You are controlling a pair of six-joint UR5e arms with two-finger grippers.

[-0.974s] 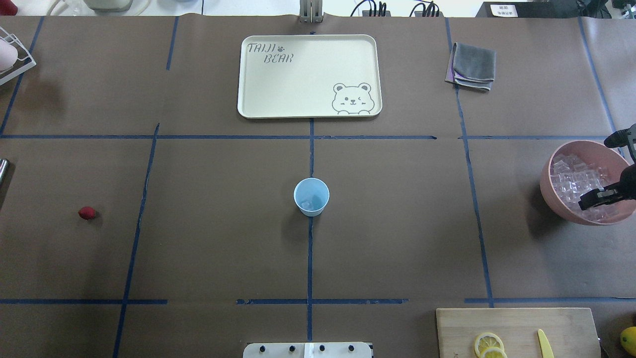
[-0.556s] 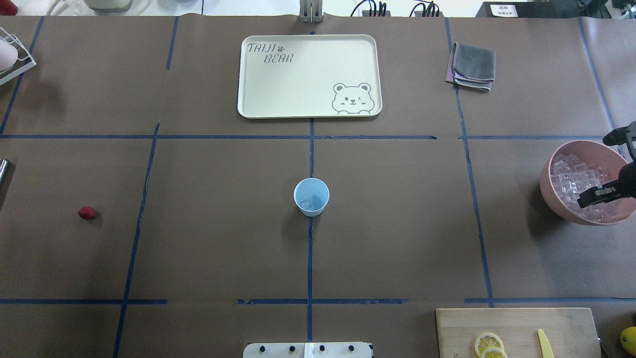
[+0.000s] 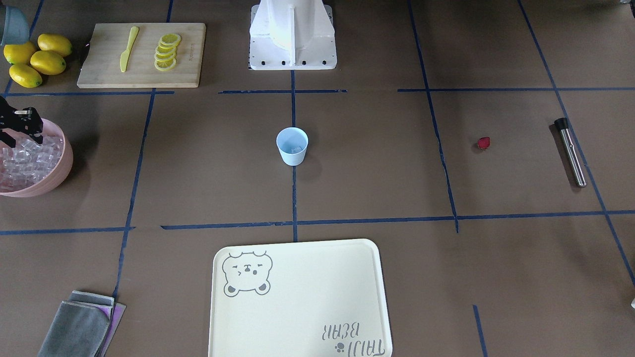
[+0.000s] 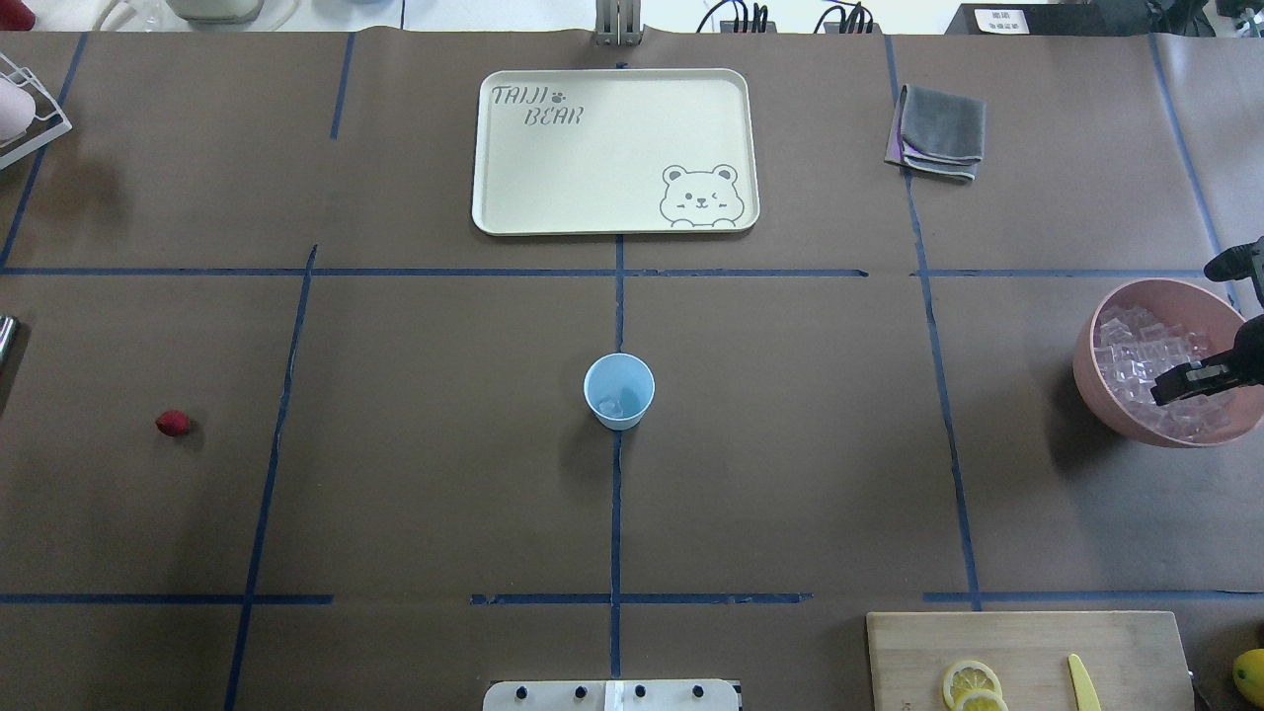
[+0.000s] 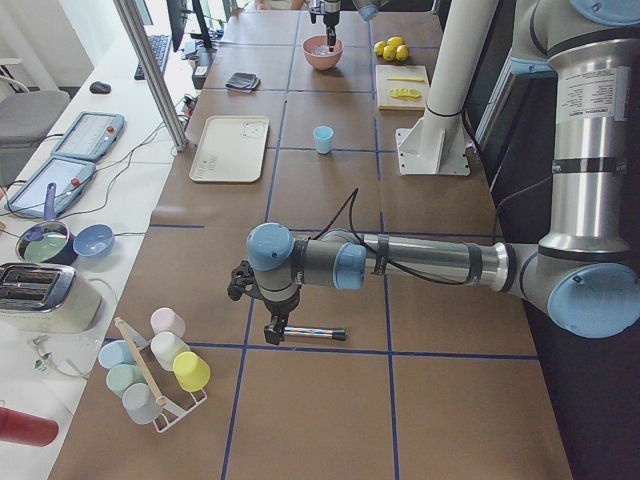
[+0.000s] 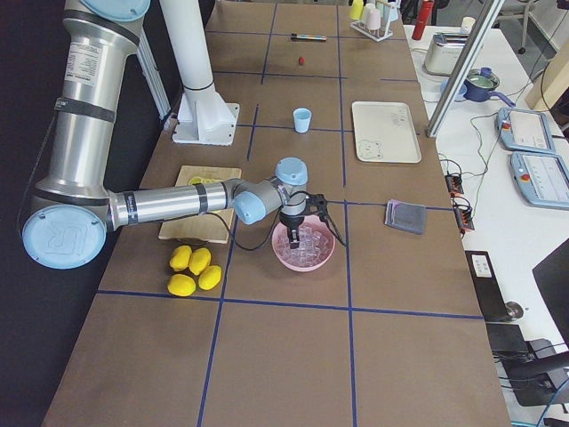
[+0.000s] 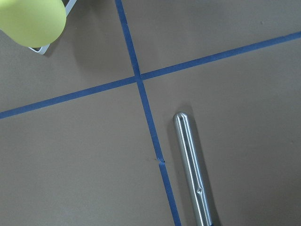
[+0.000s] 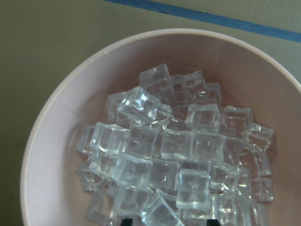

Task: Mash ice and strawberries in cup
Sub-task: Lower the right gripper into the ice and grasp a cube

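While the right gripper hangs over the pink bowl at the table's right edge, the ice lies directly below it, as a heap of clear cubes that fills the bottom of the bowl. In the right wrist view only the two dark fingertips show at the lower edge. They stand well apart, with cubes under the gap between them, so the jaws are wide and seem to grip nothing. The cup stands upright in the middle of the table, on a blue tape line and well apart from this gripper, on its left side. At least one clear cube rests on the bottom of the cup. The strawberry lies alone on the brown paper, far on the left half of the table, so the cup is between it and the bowl. The left gripper shows only in the side view, where it hangs above a metal rod that lies flat beside a tape line. Whether its jaws are wide or narrow I cannot tell.
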